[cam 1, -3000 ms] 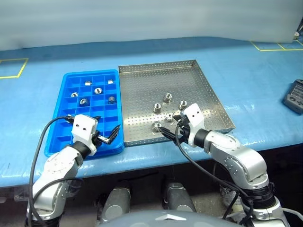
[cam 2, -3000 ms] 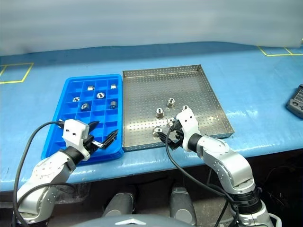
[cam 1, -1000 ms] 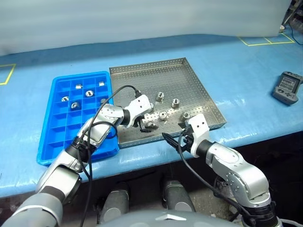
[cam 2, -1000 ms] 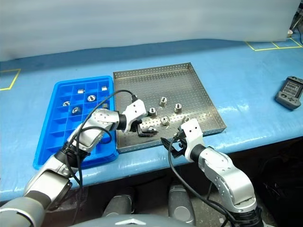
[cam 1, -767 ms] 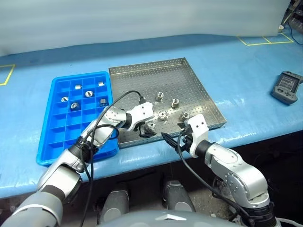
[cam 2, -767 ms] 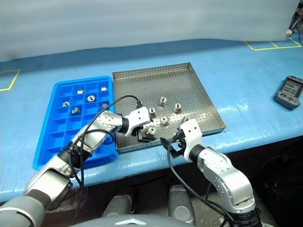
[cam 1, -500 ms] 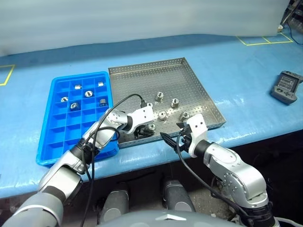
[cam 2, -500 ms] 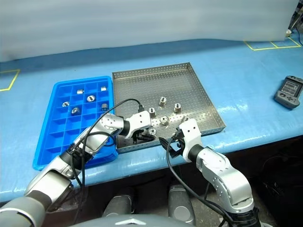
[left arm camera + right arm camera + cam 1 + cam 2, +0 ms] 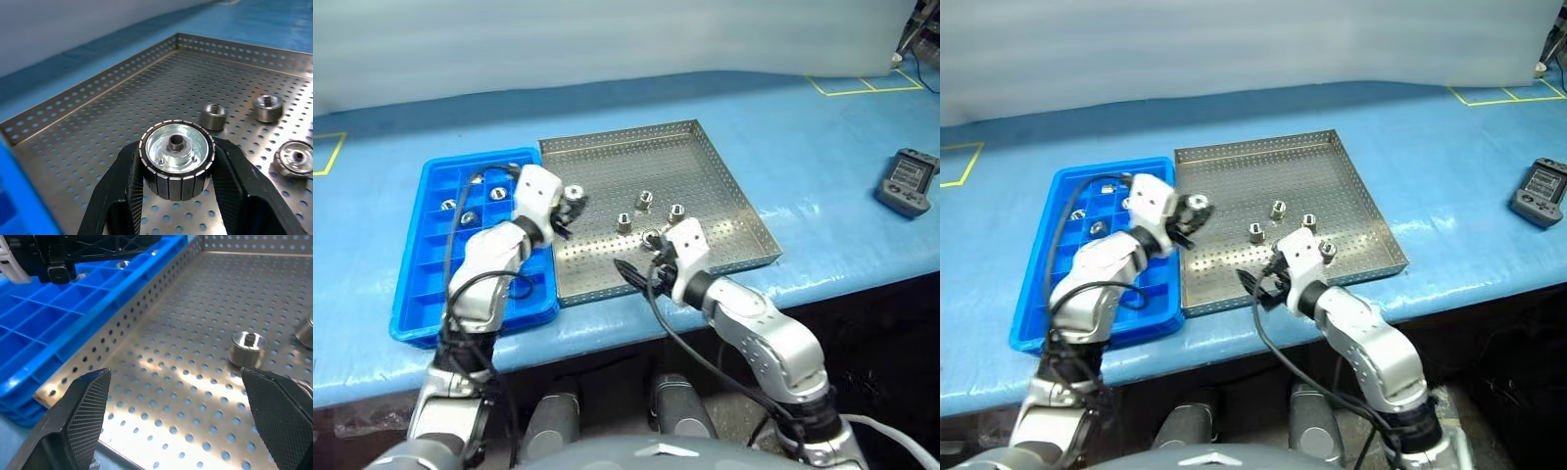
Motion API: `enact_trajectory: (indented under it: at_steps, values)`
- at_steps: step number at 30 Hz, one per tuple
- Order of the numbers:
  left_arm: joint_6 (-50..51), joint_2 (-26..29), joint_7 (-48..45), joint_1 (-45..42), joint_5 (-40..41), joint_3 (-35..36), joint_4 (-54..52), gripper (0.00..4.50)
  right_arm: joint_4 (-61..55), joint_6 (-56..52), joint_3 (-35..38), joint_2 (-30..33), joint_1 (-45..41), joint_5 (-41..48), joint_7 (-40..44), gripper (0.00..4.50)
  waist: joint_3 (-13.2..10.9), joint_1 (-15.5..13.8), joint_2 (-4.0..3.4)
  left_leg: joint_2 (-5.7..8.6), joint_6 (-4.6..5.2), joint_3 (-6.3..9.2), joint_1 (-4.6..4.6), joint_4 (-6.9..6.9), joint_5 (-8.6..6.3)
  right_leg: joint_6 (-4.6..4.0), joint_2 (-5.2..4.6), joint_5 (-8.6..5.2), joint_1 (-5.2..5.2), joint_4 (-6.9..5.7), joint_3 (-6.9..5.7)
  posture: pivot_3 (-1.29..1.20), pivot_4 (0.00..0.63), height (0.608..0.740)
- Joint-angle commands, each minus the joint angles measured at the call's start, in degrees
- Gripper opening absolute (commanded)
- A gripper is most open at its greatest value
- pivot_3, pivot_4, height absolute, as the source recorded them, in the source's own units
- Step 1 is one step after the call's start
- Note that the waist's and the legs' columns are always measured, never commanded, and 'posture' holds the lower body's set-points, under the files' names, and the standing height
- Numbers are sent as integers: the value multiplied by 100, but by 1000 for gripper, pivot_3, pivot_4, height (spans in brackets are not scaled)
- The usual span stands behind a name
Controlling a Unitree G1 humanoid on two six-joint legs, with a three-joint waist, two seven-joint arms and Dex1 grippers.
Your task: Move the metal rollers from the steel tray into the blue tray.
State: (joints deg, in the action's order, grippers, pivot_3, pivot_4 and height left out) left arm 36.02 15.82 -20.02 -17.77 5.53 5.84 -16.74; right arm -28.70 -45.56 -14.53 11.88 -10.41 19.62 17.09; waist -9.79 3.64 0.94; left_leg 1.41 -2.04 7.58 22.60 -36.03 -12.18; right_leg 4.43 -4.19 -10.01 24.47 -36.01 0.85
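Left gripper (image 9: 177, 169): clamped on one metal roller (image 9: 176, 157), above the steel tray (image 9: 607, 157) beside the blue tray (image 9: 421, 294). Right gripper (image 9: 178, 416): fingers apart, near edge.

Head stereo pair looks down over steel tray (image 9: 705, 162); wrist cameras close above it.

You will find no readable text, label, brand, number or sign on anything here. The handheld device (image 9: 907, 180) at 3 o'clock on the table is too small for any marking to be made out. The yellow floor-tape lines (image 9: 858, 86) at 1 o'clock carry no lettering.
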Motion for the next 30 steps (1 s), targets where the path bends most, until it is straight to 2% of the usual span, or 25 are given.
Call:
enact_trajectory:
  at_steps: [1,5,10,16,21,28,30]
  values:
    - [122,-124,779,326,-167,569,-574,1685,49,371,-217,-212,-238,-32,128,4500,0,-24,0,0,0,0,-1,-1,0,1,0,1,-2,2,1,18,150,740]
    - [175,-199,1339,605,-265,937,-641,1685,108,628,-491,-211,-321,-57,441,4500,1,-159,2,3,0,2,1,-4,0,3,0,2,-3,4,1,45,150,740]
    - [176,-105,1689,782,-360,1203,-226,1685,199,800,-659,-241,-313,-138,568,4500,2,-246,4,4,-3,3,0,-4,2,1,0,2,-4,3,0,60,150,740]
    - [190,84,2063,746,-646,1198,405,1685,178,813,-699,-267,-212,-194,528,4500,2,-269,5,3,-9,5,-2,-4,6,-4,3,2,-4,1,-2,47,150,740]
    - [208,-20,2215,703,-531,1274,760,1685,103,794,-671,-278,-74,-249,455,4500,4,-263,4,3,-9,5,-1,-3,6,-2,3,4,-3,2,-1,20,150,740]
    - [49,-213,2052,494,-240,1129,182,4032,-66,735,-542,-245,116,-261,309,4500,4,-221,6,2,-14,5,-1,-4,9,-8,3,5,-4,1,-1,-7,150,740]
    - [61,-198,1929,321,-92,1054,27,4406,-116,702,-497,-215,167,-250,285,4500,4,-234,8,1,-14,6,0,-4,9,-9,3,5,-3,1,-2,-7,150,740]
